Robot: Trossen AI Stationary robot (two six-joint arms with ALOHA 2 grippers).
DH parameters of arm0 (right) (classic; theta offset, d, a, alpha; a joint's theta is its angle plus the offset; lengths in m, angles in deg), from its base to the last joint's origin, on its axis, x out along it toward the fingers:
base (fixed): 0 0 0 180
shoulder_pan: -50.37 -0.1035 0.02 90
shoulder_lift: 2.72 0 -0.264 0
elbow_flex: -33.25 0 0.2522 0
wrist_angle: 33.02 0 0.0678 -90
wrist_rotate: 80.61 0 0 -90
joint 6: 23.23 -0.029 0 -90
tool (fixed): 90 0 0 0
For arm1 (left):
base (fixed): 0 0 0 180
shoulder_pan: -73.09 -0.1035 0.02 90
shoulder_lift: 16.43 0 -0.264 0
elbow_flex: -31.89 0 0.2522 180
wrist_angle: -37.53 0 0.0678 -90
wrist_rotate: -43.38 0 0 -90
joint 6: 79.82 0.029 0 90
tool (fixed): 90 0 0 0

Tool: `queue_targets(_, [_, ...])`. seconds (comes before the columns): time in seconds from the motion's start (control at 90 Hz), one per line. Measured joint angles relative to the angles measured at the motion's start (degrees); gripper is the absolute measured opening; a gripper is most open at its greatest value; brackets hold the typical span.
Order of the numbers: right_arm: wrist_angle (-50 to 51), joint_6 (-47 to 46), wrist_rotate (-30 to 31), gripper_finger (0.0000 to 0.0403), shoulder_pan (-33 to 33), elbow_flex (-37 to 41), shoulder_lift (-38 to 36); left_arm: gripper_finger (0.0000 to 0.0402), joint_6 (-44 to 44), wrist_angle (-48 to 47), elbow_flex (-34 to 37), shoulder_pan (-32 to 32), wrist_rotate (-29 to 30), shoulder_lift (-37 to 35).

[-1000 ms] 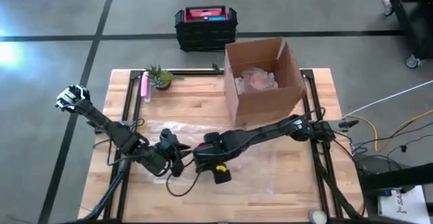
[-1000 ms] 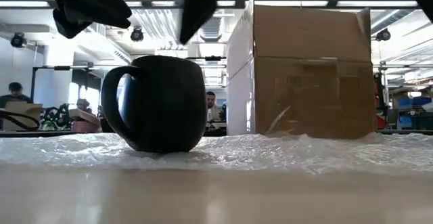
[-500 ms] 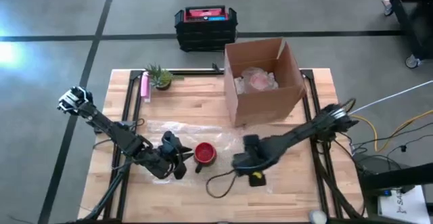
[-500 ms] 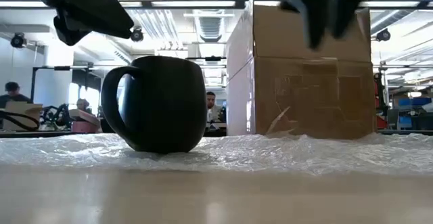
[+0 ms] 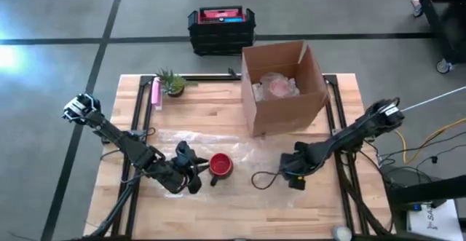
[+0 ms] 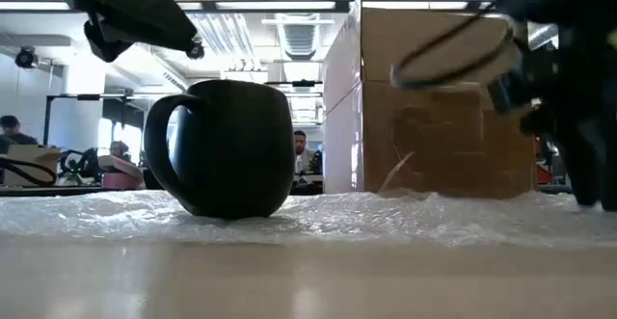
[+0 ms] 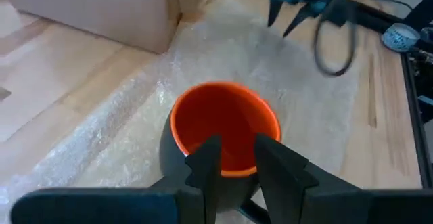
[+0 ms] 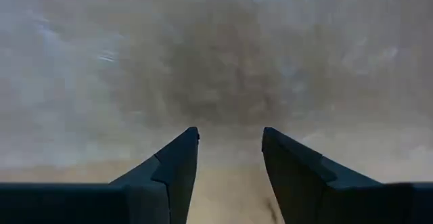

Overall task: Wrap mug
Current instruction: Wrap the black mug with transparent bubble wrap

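A wooden table is standing on a grey shop floor, and a sheet of bubble wrap is lying across its middle, reaching from the left arm to the right one. The mug, dark outside and orange-red inside, is sitting upright on that wrap, toward the front of the table.

The left gripper is hanging just beside the mug on its left, low over the wrap. In the left wrist view its fingers are standing narrowly parted right at the mug's near rim, holding nothing; whether they are touching the rim cannot be told.

The right gripper is sitting well apart from the mug, out at the right edge of the wrap. Its fingers are spread moderately over the wrap, with nothing between them.

Behind the wrap an open cardboard box is resting on the table with wrapped material inside. A small potted plant and a pink tube are sitting at the rear left corner.
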State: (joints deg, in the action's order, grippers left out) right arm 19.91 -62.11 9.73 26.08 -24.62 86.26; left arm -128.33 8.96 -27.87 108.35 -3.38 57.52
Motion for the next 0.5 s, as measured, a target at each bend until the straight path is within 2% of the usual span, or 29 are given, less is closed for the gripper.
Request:
queue_targets(0.1, [-2.4, 4.6, -3.7, 0.0109, 0.8, -0.3, 2.3, 0.0075, 0.1, 1.8, 0.0, -0.5, 2.2, 0.0])
queue_targets(0.278, [-4.1, 12.5, -3.6, 0.0012, 0.9, -5.2, 4.5, 0.0075, 3.2, 3.5, 0.0, -0.6, 2.9, 0.0])
queue_targets(0.5, [-17.0, 26.7, -1.6, 0.0007, 1.4, -13.4, 3.7, 0.0075, 3.7, 5.6, 0.0, -0.6, 2.8, 0.0])
